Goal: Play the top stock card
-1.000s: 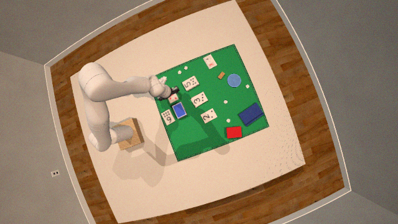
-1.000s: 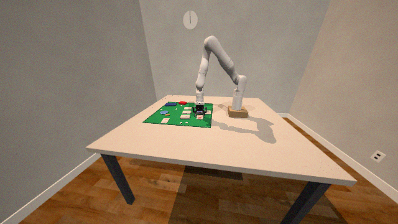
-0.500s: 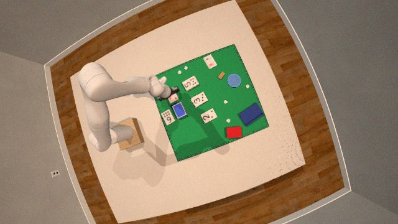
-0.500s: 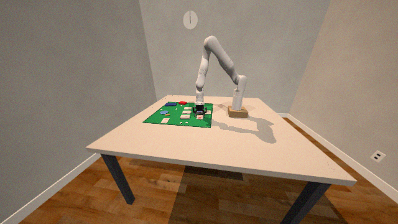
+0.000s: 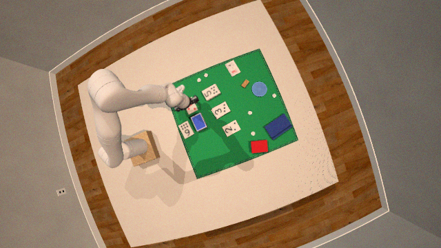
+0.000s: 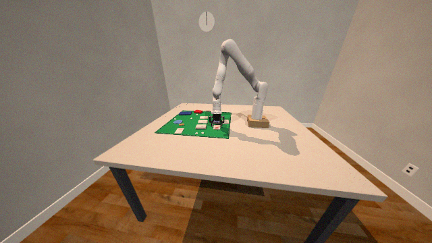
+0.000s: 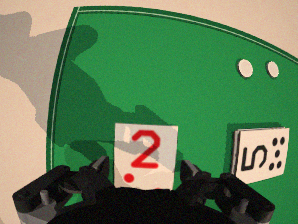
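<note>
In the top view, the arm's wooden base (image 5: 153,145) (image 6: 258,122) stands near the left edge of the tabletop (image 5: 213,207) (image 6: 209,153). Farther right, on the green mat (image 5: 213,155) (image 6: 189,132) (image 7: 195,95), the nine card (image 5: 186,129) lies toward that edge. The gripper (image 5: 186,105) (image 6: 217,125) (image 7: 145,167) is open with nothing in its grasp, above the face-up red 2 (image 5: 191,109) (image 6: 217,127) (image 7: 145,150), the task's card. Just beside that, toward the lower edge, sits the blue-backed stock (image 5: 198,122). Next come the black 5 pile (image 5: 211,91) (image 6: 201,127) (image 7: 262,155), nearest the upper edge, the black 3 pile (image 5: 220,110) and the black 2 pile (image 5: 231,128), toward the lower edge. A red-marked card (image 5: 232,68) (image 6: 179,131) lies nearer the upper edge. The red block (image 5: 259,146) (image 6: 198,111) and blue disc (image 5: 259,89) (image 6: 178,122) follow, then the navy block (image 5: 278,127) (image 6: 185,113) toward the lower-right corner.
</note>
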Motion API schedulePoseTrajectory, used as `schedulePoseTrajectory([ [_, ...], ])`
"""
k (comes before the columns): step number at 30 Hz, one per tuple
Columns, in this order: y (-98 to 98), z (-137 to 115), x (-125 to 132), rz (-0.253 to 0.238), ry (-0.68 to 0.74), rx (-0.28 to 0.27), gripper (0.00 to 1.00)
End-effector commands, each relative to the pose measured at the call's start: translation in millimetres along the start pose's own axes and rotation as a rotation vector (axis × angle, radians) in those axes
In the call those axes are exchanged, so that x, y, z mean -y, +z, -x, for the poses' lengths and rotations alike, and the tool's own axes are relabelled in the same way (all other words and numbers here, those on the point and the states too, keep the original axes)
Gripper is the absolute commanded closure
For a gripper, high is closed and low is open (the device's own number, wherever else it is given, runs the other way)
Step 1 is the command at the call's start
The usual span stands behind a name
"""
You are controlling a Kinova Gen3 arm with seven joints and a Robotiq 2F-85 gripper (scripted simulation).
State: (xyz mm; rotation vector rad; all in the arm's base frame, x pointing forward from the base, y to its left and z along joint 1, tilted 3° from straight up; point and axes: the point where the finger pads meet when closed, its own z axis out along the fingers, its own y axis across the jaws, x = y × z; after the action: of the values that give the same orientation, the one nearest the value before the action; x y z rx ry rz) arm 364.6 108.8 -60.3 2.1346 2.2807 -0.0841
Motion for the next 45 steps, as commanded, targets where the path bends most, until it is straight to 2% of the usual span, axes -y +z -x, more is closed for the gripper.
schedulePoseTrajectory([
  [1, 0.7, 0.1, -0.1, 0.0, 0.0, 0.0, 0.15],
  [23, 1.1, 0.1, -0.1, 0.0, 0.0, 0.0, 0.15],
  [24, 1.1, 0.1, -0.1, 0.0, 0.0, 0.0, 0.28],
  [45, 1.1, 0.1, -0.1, 0.0, 0.0, 0.0, 0.28],
])
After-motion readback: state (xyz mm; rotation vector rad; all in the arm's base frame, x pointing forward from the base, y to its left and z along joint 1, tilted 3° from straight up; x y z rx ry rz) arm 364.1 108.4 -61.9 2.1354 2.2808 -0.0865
